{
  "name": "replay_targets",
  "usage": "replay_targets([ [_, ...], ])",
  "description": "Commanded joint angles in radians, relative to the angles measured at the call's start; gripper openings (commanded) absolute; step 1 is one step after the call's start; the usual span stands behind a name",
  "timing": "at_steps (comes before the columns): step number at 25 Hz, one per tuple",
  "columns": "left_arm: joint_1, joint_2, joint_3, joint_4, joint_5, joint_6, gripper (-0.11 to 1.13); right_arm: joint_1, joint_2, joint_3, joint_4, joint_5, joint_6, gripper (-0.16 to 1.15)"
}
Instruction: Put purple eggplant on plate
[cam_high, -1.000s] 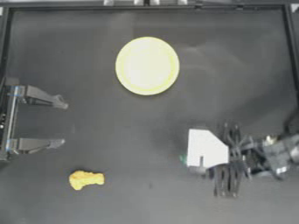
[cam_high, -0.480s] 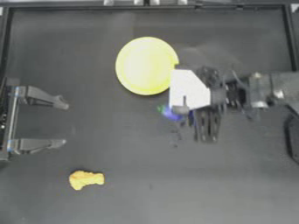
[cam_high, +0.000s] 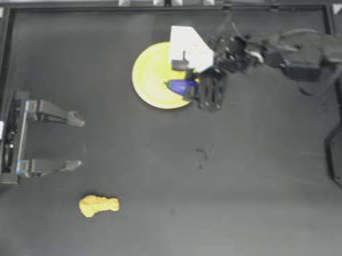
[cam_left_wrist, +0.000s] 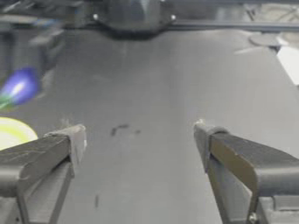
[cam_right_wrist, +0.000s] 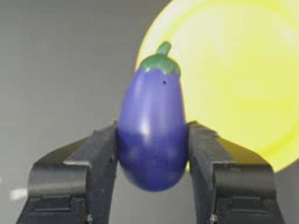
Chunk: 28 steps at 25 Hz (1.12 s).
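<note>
The right gripper (cam_right_wrist: 152, 144) is clamping the purple eggplant (cam_right_wrist: 152, 131) over the plate's (cam_high: 150, 80) edge, seemingly not touching it. The left gripper (cam_left_wrist: 137, 140) is idling at the table's left, jaws apart.

The glossy purple eggplant (cam_right_wrist: 152, 131), green stem tip outward, sits pinched in the right end effector (cam_right_wrist: 153, 151) over the pale yellow plate's (cam_high: 150, 75) edge.

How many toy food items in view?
2. Glossy purple eggplant clamped in the right gripper over the pale yellow round plate's edge; lumpy yellow item on the table's near-left.
</note>
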Motion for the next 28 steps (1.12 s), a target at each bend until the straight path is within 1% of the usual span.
replay_targets([
  [1,0.002,0.011,-0.025,0.000,-0.005,0.000,1.03,-0.029,0.060,-0.091,0.037,0.005,-0.049,0.06],
  [7,0.005,0.011,-0.023,0.000,-0.005,0.000,1.03,-0.058,0.178,-0.184,0.031,0.028,-0.069,0.06],
  [11,0.009,0.011,-0.021,0.000,-0.005,0.000,1.03,-0.060,0.229,-0.225,0.029,0.044,-0.069,0.06],
  [14,0.011,0.011,-0.023,0.000,-0.005,0.000,1.03,-0.060,0.244,-0.230,0.017,0.041,-0.083,0.07],
  [17,0.009,0.011,-0.023,0.000,-0.005,0.000,1.03,-0.058,0.247,-0.229,0.018,0.043,-0.101,0.07],
  [22,0.012,0.011,-0.023,0.000,-0.005,0.000,1.03,-0.060,0.261,-0.232,0.015,0.044,-0.106,0.12],
  [24,0.012,0.012,-0.021,0.000,-0.005,0.000,1.03,-0.058,0.267,-0.233,0.012,0.044,-0.106,0.18],
  [25,0.012,0.012,-0.021,0.000,-0.005,0.000,1.03,-0.058,0.268,-0.235,0.009,0.044,-0.107,0.24],
  [28,0.014,0.011,-0.021,0.000,-0.005,0.000,1.03,-0.058,0.268,-0.242,0.006,0.044,-0.107,0.57],
])
